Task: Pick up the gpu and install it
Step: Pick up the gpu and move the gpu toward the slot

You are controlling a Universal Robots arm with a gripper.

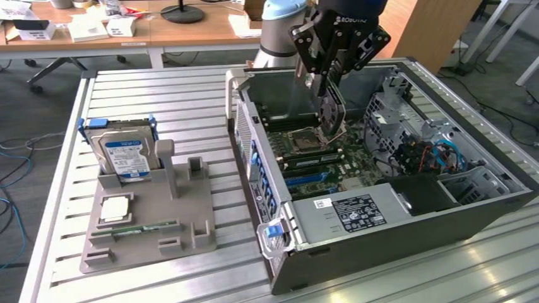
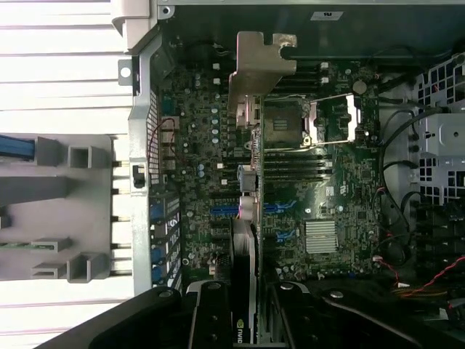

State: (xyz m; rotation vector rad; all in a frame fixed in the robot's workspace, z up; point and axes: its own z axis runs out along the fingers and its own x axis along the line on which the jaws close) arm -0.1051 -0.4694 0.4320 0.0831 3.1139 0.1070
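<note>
My gripper hangs over the open computer case and is shut on the gpu, a thin dark card held on edge above the motherboard. In the wrist view the gpu runs edge-on from between my black fingers, and its silver bracket points toward the case's plain side wall. The card floats above the motherboard, over the blue expansion slots. Its lower edge touches no slot.
A grey holder tray on the slatted table at the exterior view's left carries a blue-labelled hard drive, a green memory stick and a small square chip. Inside the case sit the power supply and loose cables.
</note>
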